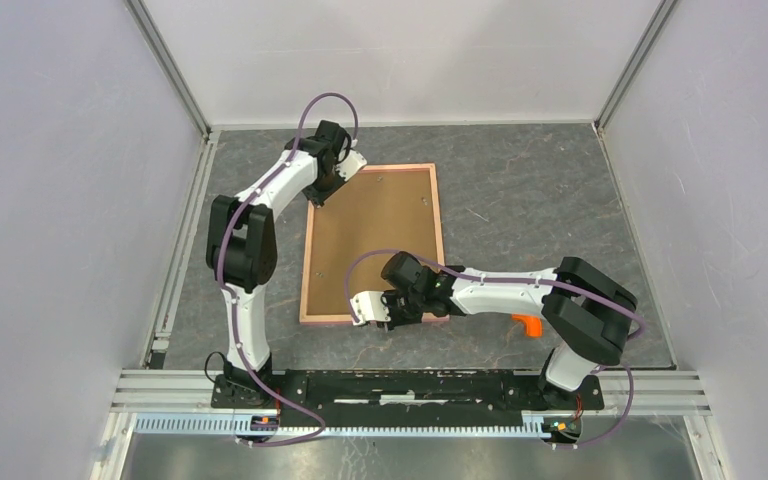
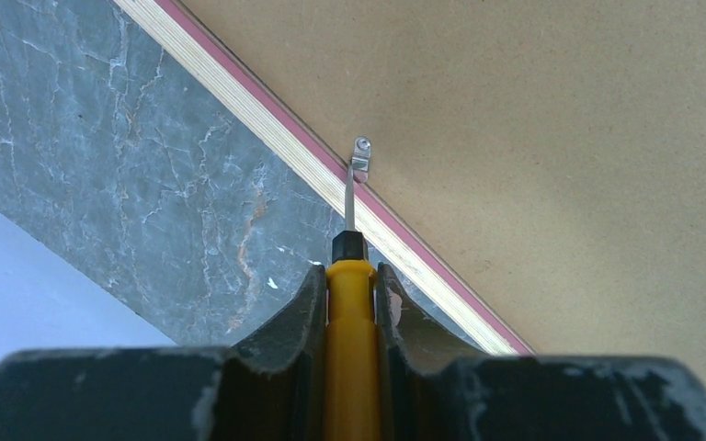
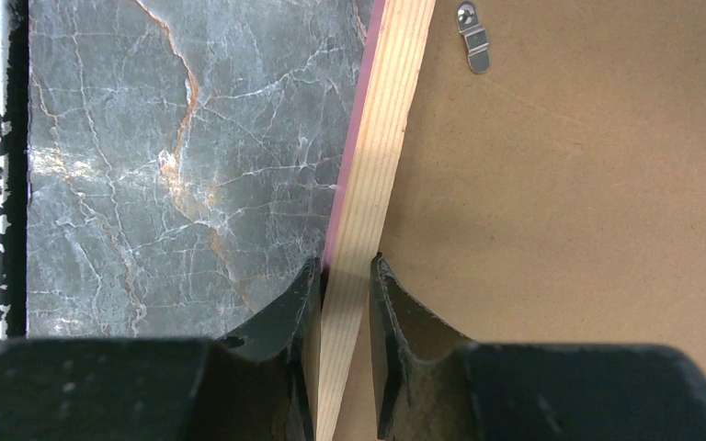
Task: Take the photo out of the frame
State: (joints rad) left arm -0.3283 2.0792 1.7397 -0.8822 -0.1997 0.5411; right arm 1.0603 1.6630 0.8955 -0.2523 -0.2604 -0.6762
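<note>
The frame lies face down on the grey table, its brown fibreboard back up and its pink rim around it. The photo is hidden under that back. My left gripper hangs over the frame's far left corner, shut on a yellow-handled screwdriver. The screwdriver's blade tip touches a small metal clip at the rim. My right gripper is shut on the pale wooden rim at the frame's near edge, one finger outside it and one over the back.
Another metal clip sits on the back just inside the rim, ahead of the right gripper. A small orange piece lies on the table near the right arm's elbow. Pale walls close in the table on three sides.
</note>
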